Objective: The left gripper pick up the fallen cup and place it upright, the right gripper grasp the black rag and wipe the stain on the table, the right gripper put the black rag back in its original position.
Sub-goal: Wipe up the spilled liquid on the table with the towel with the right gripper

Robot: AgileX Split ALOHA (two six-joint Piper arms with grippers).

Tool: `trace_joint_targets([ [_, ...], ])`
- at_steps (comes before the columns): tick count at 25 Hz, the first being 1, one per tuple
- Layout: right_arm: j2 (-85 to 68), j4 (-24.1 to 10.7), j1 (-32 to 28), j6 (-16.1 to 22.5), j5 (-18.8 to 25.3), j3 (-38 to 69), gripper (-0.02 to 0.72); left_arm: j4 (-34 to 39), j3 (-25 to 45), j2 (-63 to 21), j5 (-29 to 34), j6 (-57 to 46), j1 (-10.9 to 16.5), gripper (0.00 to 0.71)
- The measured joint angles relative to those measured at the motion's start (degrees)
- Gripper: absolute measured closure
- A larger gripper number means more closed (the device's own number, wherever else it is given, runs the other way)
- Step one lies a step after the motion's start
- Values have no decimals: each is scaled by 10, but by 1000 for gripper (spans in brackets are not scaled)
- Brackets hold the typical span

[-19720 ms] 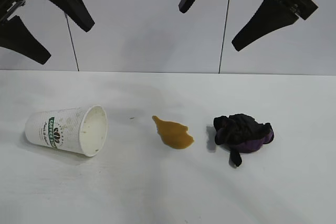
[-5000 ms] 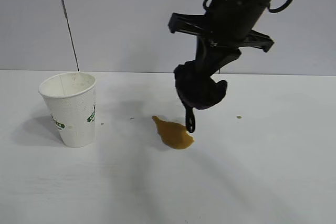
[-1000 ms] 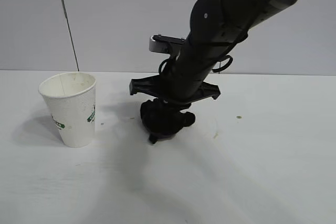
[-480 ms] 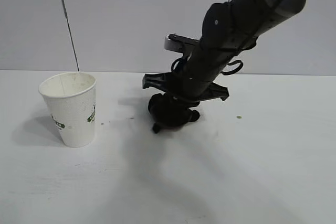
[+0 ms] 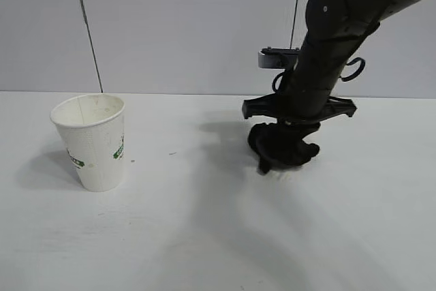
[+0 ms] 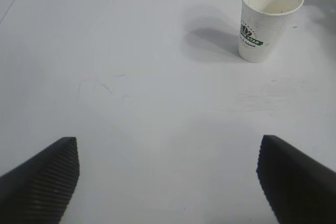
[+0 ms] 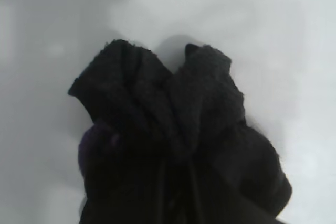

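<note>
White bench (image 5: 204,236) shows no stain now; my right gripper (image 5: 283,149), clamped on the black rag (image 5: 281,148), has dragged rightward (toward its original spot).

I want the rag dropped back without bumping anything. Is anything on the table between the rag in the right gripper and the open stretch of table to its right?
Nothing visible. The right gripper, shut on the black rag, has bare table on that side. The cup stands upright far off on the other side. The left gripper hangs open, clear of both.
</note>
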Motion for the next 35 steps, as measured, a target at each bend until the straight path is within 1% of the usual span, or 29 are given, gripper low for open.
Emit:
trace_joint_targets([
  [2,0,-30,-9,0,37,-9,675,0,0,0,0,0,0,51],
  [4,0,-52,-18,0,56,-11,675,0,0,0,0,0,0,51],
  [6,1,-58,-26,0,71,-12,675,0,0,0,0,0,0,51],
  [8,1,-47,-34,-4,89,-13,675,0,0,0,0,0,0,51],
  [10,1,-20,-38,-30,107,-14,675,0,0,0,0,0,0,51],
  [11,1,1,-39,-46,116,-14,675,0,0,0,0,0,0,51],
  [14,1,90,-41,-108,144,-14,676,0,0,0,0,0,0,51],
  [16,3,160,-35,-142,154,-14,676,0,0,0,0,0,0,51],
  [18,7,205,-17,-166,154,-13,676,0,0,0,0,0,0,51],
  [20,9,229,7,-178,146,-12,676,0,0,0,0,0,0,51],
  [22,11,237,35,-182,140,-12,676,0,0,0,0,0,0,51],
  [25,11,234,62,-183,140,-12,676,0,0,0,0,0,0,51],
  [26,11,228,66,-183,143,-12,676,0,0,0,0,0,0,51],
  [28,11,214,68,-169,150,-12,676,0,0,0,0,0,0,51],
  [29,11,200,68,-159,156,-12,677,0,0,0,0,0,0,51],
  [30,9,181,68,-147,162,-12,677,0,0,0,0,0,0,51],
  [32,3,129,68,-110,173,-12,677,0,0,0,0,0,0,51],
  [34,-7,59,68,-71,180,-12,677,0,0,0,0,0,0,51],
  [35,-11,36,68,-54,181,-10,678,0,0,0,0,0,0,51],
])
